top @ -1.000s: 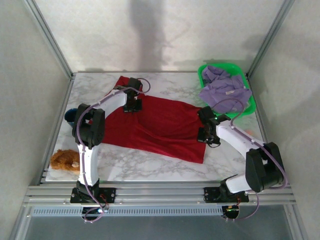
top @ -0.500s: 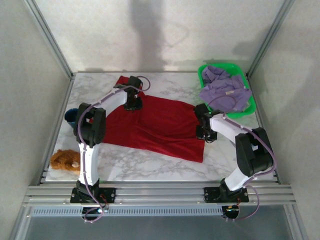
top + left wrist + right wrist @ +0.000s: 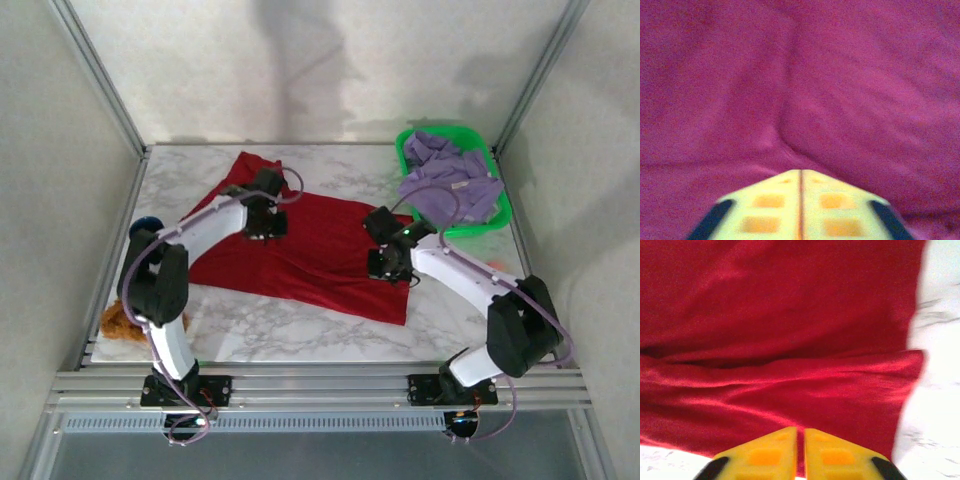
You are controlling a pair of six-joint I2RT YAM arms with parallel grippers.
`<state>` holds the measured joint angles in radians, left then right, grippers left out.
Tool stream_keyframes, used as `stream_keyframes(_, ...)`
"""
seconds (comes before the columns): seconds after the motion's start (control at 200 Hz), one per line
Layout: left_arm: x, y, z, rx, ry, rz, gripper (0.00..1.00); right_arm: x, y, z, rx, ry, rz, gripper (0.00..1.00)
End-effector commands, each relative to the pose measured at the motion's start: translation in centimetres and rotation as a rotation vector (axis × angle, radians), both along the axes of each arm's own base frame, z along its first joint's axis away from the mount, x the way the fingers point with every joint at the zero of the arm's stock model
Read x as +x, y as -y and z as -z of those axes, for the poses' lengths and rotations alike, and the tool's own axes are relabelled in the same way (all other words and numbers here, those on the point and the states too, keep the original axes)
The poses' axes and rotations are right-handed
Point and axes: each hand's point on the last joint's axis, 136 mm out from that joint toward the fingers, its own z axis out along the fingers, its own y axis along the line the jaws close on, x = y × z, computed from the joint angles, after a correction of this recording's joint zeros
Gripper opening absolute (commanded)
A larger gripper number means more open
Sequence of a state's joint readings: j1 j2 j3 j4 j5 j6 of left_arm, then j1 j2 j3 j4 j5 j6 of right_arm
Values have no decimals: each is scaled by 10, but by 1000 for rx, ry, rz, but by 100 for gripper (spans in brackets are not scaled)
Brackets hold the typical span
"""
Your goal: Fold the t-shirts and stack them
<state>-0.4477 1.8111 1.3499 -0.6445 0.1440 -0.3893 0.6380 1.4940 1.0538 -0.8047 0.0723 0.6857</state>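
1. Tabletop (image 3: 300, 330) carried the red t-shirt (image 3: 320, 255), spread across its middle.
2. Left end effector (image 3: 800, 172) was closed and empty, over red cloth in from the shirt's far edge.
3. Right end effector (image 3: 800, 431) was nearly closed and empty, over the shirt's right side.
4. Purple t-shirt (image 3: 450, 190) sat heaped in the green basket (image 3: 500, 213), far right.
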Motion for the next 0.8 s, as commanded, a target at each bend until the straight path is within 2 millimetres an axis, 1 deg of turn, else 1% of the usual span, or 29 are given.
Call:
stream_keyframes(0.0, -44, 32, 23, -90, -78, 33, 0, -8, -39, 19, 111, -60, 26, 3)
stream_keyframes(0.05, -57, 41, 33, -112, -98, 39, 0, -10, -51, 23, 136, -73, 15, 0)
stream_keyframes(0.11, -67, 50, 43, -125, -117, 47, 0, -10, -61, 28, 156, -82, 10, 0)
stream_keyframes(0.19, -72, 62, 51, -139, -126, 64, 0, -7, -69, 33, 168, -89, 4, 0)
stream_keyframes(0.29, -70, 69, 59, -135, -132, 80, 0, -1, -73, 38, 158, -86, -7, 0)
stream_keyframes(0.511, -64, 69, 67, -108, -134, 91, 0, 10, -80, 50, 140, -95, -21, 0)
stream_keyframes(0.596, -59, 71, 68, -125, -133, 86, 0, 16, -77, 53, 129, -86, -17, 0)
stream_keyframes(0.796, -45, 77, 63, -117, -119, 98, 0, 31, -69, 54, 102, -61, -6, 0)
